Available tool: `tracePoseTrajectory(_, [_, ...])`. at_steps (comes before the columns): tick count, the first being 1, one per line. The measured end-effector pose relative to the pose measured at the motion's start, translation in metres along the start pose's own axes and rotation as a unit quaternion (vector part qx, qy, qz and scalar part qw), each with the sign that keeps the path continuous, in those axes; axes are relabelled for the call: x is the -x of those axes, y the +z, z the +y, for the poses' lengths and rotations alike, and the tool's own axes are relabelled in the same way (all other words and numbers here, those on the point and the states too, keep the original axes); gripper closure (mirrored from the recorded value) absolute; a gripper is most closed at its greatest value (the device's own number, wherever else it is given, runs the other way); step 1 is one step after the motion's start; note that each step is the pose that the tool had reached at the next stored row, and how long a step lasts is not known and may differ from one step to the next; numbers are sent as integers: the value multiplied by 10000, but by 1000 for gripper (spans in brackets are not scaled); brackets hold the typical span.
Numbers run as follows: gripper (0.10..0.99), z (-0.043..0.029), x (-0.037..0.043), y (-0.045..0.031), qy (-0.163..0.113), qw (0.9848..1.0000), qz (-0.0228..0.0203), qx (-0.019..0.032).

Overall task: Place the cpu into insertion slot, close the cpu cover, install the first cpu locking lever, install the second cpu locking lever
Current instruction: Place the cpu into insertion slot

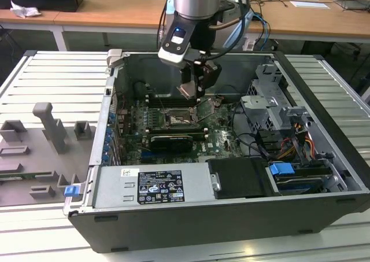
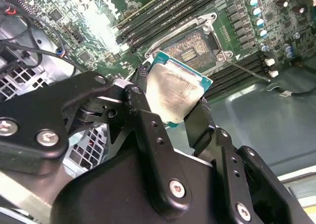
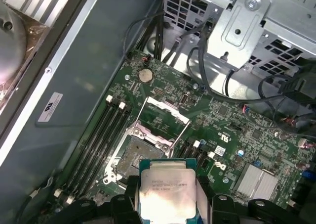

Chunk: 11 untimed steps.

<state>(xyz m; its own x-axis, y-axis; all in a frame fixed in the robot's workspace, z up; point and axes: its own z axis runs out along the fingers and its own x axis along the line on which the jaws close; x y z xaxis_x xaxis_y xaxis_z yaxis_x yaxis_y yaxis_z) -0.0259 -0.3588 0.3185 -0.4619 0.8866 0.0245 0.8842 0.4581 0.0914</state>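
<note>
Open desktop PC case (image 1: pixel 231 230) lying on a slatted bench. At the exterior view's left, outside the case, is a grey fixture (image 1: pixel 49 129) w/ upright blocks. Centre: a green motherboard (image 1: pixel 222 136), w/ the insertion slot (image 1: pixel 176 118) bare, no chip in it. Above the slot & apart from it hangs the gripper (image 2: pixel 173 108). Its fingers (image 2: pixel 145 120) are clamped on opposite edges of the cpu (image 3: pixel 168 187), whose metal top shows in both wrist views. The cpu cover (image 3: pixel 167 109) stands swung open just beside the slot. At the exterior view's right are a metal drive cage (image 1: pixel 269 100) & loose cables.

Risks, as a judgement: the chip is held by its thin edges only, so it could slip or twist. If it lands tilted or misaligned, the slot's contacts could bend. The raised cover is near the way down & could get clipped.
</note>
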Motion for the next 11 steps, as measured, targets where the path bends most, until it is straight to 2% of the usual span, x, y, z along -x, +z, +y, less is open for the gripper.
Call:
tracePoseTrajectory(6, [545,-2,0,17,232,9997,-12,11])
tracePoseTrajectory(11, [545,-4,1,39,603,9982,-47,20])
